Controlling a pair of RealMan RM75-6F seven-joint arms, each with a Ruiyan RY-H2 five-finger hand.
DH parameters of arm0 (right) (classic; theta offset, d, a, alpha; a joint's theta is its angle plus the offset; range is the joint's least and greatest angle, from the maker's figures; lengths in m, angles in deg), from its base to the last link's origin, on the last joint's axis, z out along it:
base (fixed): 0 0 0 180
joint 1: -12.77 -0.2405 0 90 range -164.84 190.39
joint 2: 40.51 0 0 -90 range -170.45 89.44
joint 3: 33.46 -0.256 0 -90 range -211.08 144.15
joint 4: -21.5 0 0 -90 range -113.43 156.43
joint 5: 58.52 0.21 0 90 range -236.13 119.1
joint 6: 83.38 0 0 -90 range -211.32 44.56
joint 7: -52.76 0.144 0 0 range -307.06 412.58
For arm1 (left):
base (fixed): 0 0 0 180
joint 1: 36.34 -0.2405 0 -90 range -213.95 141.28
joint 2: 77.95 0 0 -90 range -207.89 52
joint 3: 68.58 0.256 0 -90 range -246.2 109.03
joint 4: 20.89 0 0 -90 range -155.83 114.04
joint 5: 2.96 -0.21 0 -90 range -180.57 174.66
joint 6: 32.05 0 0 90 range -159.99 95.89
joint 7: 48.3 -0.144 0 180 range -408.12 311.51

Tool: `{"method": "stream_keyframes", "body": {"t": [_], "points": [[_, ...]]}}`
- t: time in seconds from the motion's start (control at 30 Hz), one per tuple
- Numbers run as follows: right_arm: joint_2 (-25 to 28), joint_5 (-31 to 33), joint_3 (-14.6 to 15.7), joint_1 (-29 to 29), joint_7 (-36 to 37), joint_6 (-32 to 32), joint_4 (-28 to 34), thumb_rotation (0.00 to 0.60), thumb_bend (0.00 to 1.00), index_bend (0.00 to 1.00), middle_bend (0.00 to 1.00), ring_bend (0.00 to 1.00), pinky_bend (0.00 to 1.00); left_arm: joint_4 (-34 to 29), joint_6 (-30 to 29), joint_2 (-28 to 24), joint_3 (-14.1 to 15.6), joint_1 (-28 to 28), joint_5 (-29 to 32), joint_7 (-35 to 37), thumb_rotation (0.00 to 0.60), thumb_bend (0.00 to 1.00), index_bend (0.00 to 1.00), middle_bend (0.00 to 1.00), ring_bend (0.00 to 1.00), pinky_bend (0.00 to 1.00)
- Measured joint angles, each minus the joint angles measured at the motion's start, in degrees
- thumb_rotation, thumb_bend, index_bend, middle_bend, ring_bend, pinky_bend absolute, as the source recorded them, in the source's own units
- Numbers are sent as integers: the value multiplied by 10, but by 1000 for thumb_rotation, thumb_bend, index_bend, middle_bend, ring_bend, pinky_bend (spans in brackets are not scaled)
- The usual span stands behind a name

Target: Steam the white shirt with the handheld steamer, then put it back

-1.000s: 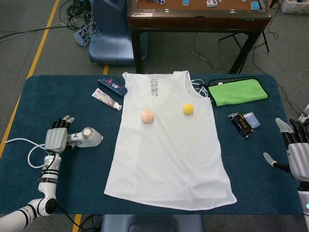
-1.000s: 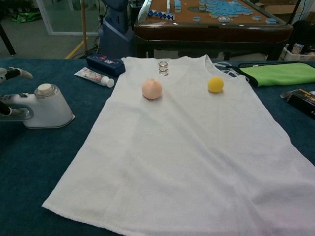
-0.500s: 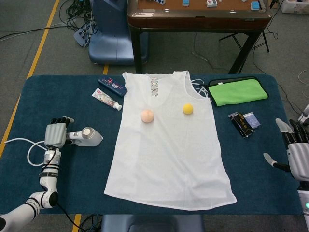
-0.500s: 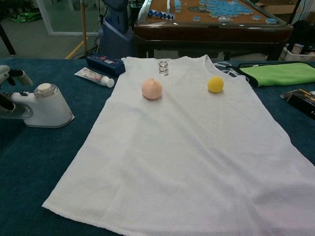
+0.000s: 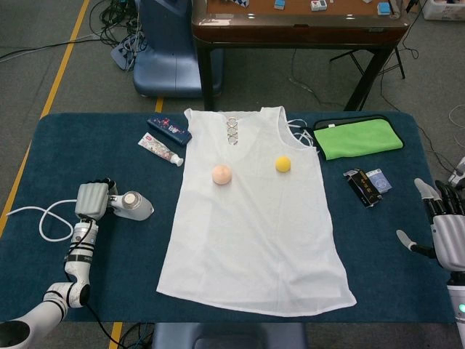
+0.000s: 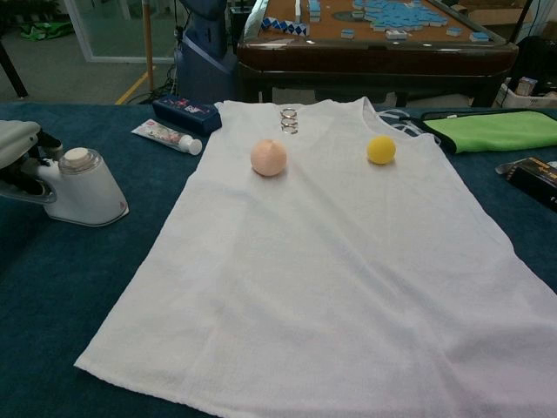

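Note:
The white shirt [image 5: 254, 233] [image 6: 348, 261] lies flat in the middle of the blue table [image 5: 94, 276]. A peach ball [image 5: 221, 174] [image 6: 268, 158] and a yellow ball [image 5: 282, 164] [image 6: 380, 150] rest on its upper part. Left of the shirt, the white handheld steamer [image 5: 136, 206] [image 6: 83, 187] stands on the table. My left hand [image 5: 92, 200] [image 6: 19, 144] covers its handle, fingers curled around it. At the table's right edge my right hand [image 5: 447, 225] hovers with fingers spread and holds nothing; the chest view does not show it.
The steamer's white cord [image 5: 43, 222] loops off the left edge. A toothpaste tube [image 5: 161, 150] and a blue box [image 5: 169, 130] lie by the shirt's left shoulder. A green cloth [image 5: 356, 138] and a black packet [image 5: 367, 185] lie to the right.
My left hand has moved right onto the steamer's handle and its fingers have curled in from spread. The steamer has barely shifted. The right hand has stayed still.

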Motion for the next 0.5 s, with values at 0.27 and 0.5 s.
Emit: {"method": "stream_keyframes", "body": {"t": [0.27,0.5], "points": [[-2,2,1,-1,-2,3,1,600,220,6,151,4,0,18,-12,1,14,-2,-28,62,600,205,747,592,527,591],[-2,4,3,-1,-5,7,4,600,220,6,152,4,0,9,3,-9,15,0,-35,140,600,205,792,713,632,644]]}}
